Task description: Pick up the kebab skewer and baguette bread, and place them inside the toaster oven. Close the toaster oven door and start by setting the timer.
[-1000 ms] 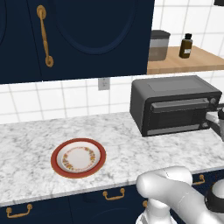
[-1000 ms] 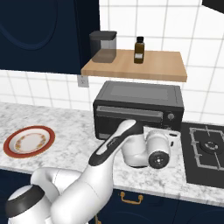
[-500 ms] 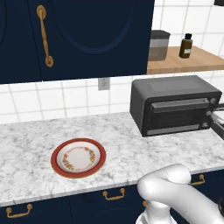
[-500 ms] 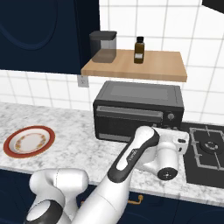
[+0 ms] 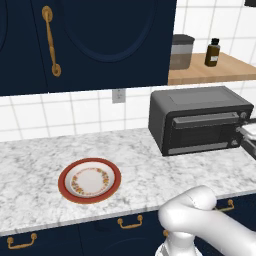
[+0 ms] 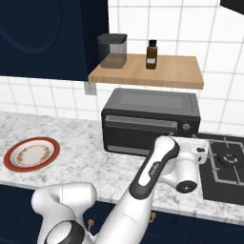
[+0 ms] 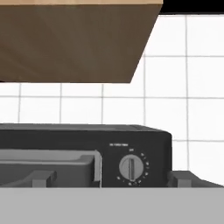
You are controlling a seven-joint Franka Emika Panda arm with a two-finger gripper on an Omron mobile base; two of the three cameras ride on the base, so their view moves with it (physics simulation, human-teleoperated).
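Observation:
The toaster oven [image 5: 200, 120] [image 6: 150, 121] stands at the back of the marble counter. The toaster oven door [image 5: 200, 134] [image 6: 138, 136] is up against its front, shut. My gripper [image 5: 248, 137] [image 6: 198, 148] [image 7: 111, 180] hovers open and holding nothing, level with the oven's right end. In the hand view its two dark tips stand wide apart, and a round knob [image 7: 130, 168] sits just right of the middle between them. The kebab skewer and the baguette bread are out of view. The red-rimmed plate [image 5: 90, 180] [image 6: 32, 153] on the left lies bare.
A wooden shelf [image 6: 147, 71] hangs right above the oven and carries a dark canister [image 6: 112, 47] and a brown bottle [image 6: 151, 54]. A black stove top [image 6: 224, 167] adjoins the oven on the right. Navy wall cabinets [image 5: 85, 40] hang over the plate.
My hand has slid to the right along the oven's front, from before the door to the knob side. The arm's elbow has swung with it. The jaws have stayed wide.

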